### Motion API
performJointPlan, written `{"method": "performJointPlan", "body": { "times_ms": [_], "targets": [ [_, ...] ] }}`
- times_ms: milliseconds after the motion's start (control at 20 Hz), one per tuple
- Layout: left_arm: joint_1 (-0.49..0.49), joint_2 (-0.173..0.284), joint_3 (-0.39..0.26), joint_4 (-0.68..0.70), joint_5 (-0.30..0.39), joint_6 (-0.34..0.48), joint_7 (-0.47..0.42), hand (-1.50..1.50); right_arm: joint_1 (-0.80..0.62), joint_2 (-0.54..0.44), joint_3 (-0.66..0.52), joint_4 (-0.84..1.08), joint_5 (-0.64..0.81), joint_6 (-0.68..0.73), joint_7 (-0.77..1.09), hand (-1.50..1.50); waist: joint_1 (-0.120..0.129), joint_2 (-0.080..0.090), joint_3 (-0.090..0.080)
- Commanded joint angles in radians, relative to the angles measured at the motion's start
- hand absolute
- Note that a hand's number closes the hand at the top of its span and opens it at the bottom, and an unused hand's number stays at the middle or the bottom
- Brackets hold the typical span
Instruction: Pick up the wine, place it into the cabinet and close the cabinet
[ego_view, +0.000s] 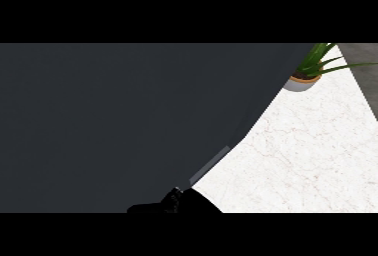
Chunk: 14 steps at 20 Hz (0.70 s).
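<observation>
Wine: hidden from the head view; cannot say where it stands. Cabinet (111, 125): a broad dark grey panel, most likely its door or side, fills the left and centre of the view and blocks nearly everything behind it. Its right edge runs on a slant from the upper right down to the lower middle, with a thin lighter strip along the lower part of that edge.

Fingers: cannot tell their state. A black shape (177, 202) shows at the lower edge just under the panel's bottom corner, touching or overlapping it; probably part of a hand, but which hand, and whether it is open or curled, cannot be made out. No forearm is distinguishable from the dark panel.

Table (310, 160): white marbled top, visible only as a wedge on the right side of the view. Potted plant (304, 80) stands at the far right on the table, in a small white pot with a brown rim, green leaves spreading up and right, its left side just beside the panel's edge. Grey strip at the far upper right, beyond the table's edge.
</observation>
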Motion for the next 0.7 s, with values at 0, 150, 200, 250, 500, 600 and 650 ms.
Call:
{"method": "performJointPlan", "body": {
  "times_ms": [0,150,200,250,500,600,650],
  "targets": [
    [0.038,0.002,0.068,0.033,0.036,-0.103,0.007,-1.50,-0.204,0.007,-0.051,0.194,-0.049,-0.122,-0.028,1.50,0.014,0.003,0.000],
    [-0.029,0.009,0.089,0.022,0.066,-0.070,0.075,-1.50,-0.306,0.007,-0.125,0.265,-0.089,-0.090,-0.019,1.50,-0.009,0.005,0.001],
    [0.028,-0.037,0.044,-0.015,-0.021,-0.054,0.033,-1.50,-0.374,0.008,-0.185,0.318,-0.110,-0.109,-0.015,1.50,0.004,0.004,0.001],
    [-0.010,-0.004,0.109,0.016,0.066,-0.066,0.087,-1.50,-0.368,0.008,-0.181,0.363,-0.115,-0.096,-0.054,1.50,-0.004,0.005,0.001],
    [0.058,-0.001,0.194,-0.056,0.104,-0.122,0.146,-1.50,-0.407,0.008,-0.276,0.513,-0.120,-0.037,-0.141,1.50,0.003,0.002,0.002],
    [-0.004,-0.024,0.153,-0.005,0.072,-0.117,0.154,-1.50,-0.427,-0.001,-0.334,0.599,-0.128,-0.012,-0.223,1.50,-0.008,0.006,0.002],
    [-0.057,-0.030,0.116,0.002,0.042,-0.053,0.176,-1.50,-0.516,0.008,-0.367,0.631,-0.160,-0.017,-0.180,1.50,-0.014,0.007,0.001]
  ]
}}
